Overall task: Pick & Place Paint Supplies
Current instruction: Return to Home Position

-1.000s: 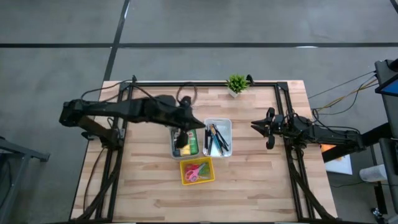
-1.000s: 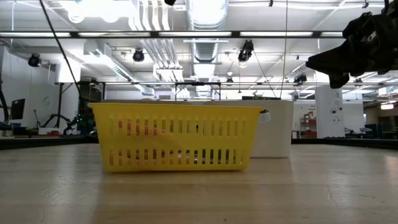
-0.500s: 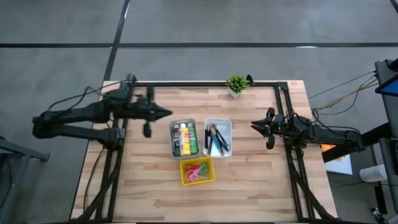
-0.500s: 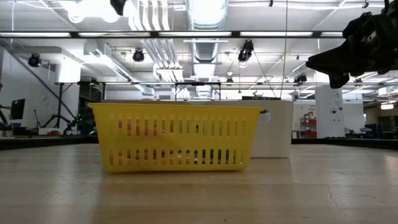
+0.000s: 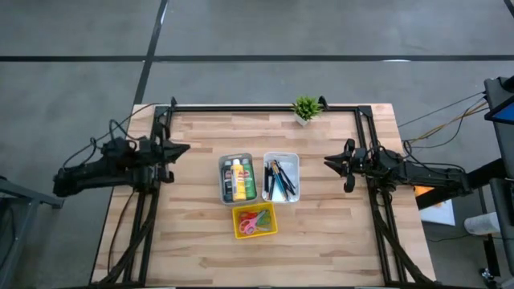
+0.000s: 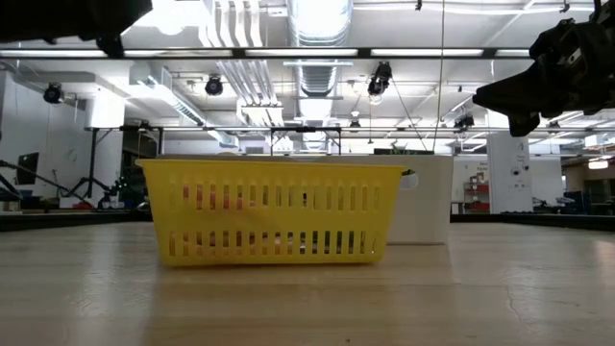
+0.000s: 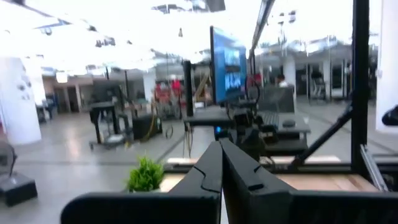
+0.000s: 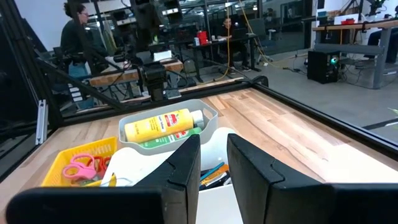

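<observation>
High view: left gripper (image 5: 178, 149) is hovering at the table's (image 5: 321, 233) left edge, right gripper (image 5: 329, 161) is hovering near the right edge, both well apart from the supplies. Paint bottles (image 5: 238, 180) are lying side by side in a grey tray (image 5: 223, 164) mid-table. Brushes and pencils (image 5: 279, 178) are lying in a white tray (image 5: 294, 160) just beside it, toward the right edge. A yellow bin (image 5: 238, 229) holding scissors (image 5: 254, 221) is sitting between the trays and the near edge. A potted plant (image 5: 305, 107) is standing at the far edge.

Low view: yellow bin (image 6: 269, 211) is filling the middle, white tray (image 6: 423, 202) is showing behind it. Right gripper (image 6: 495, 94) is hanging high above the table.

Left wrist view: left gripper (image 7: 221, 152) is showing its fingers pressed together, closed on nothing, with the plant (image 7: 145, 174) beyond.

Right wrist view: right gripper (image 8: 213, 146) is showing its fingers parted with a narrow gap, holding nothing. Grey tray (image 8: 208, 115) is carrying a yellow bottle (image 8: 163, 124) on its side with a green one (image 8: 165, 141) beside it. Pencils (image 8: 214, 174) are lying in the white tray (image 8: 134, 171), pink scissors (image 8: 84, 168) in the yellow bin (image 8: 56, 158). A person (image 8: 78, 34) is standing beyond the table.
</observation>
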You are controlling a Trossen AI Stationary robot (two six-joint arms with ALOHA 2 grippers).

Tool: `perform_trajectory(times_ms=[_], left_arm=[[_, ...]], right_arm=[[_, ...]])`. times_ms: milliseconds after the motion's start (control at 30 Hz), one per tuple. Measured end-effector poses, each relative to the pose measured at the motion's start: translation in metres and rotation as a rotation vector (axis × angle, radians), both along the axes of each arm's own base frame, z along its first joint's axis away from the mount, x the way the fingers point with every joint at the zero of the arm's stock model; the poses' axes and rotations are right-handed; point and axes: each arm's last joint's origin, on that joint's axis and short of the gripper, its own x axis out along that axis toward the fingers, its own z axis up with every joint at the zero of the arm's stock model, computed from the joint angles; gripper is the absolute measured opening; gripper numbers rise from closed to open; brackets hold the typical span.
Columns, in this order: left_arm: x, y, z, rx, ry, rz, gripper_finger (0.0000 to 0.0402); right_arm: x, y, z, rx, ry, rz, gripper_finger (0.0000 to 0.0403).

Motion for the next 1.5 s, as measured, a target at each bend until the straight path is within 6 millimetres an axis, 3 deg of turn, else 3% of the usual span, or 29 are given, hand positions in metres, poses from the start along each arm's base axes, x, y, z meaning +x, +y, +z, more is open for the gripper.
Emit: perform_trajectory(times_ms=[133, 500, 900, 1500], left_arm=[[-0.01, -0.001, -0.021, 0.015, -0.08, 0.005, 0.0], [0.003, 0.002, -0.057, -0.038, -0.037, 0.047, 0.0], [0.011, 0.004, -0.094, -0.063, 0.156, 0.07, 0.0], [0.014, 0.004, -0.1, -0.098, 0.212, 0.061, 0.0]], right_arm=[[0.0, 0.0, 0.0, 0.0, 0.0, 0.0, 0.0078], [0.0, 0.0, 0.0, -0.003, 0.002, -0.006, 0.0078], [0.0, 0.0, 0.0, -0.001, 0.005, -0.006, 0.0078], [0.0, 0.0, 0.0, -0.002, 0.006, -0.006, 0.0078]])
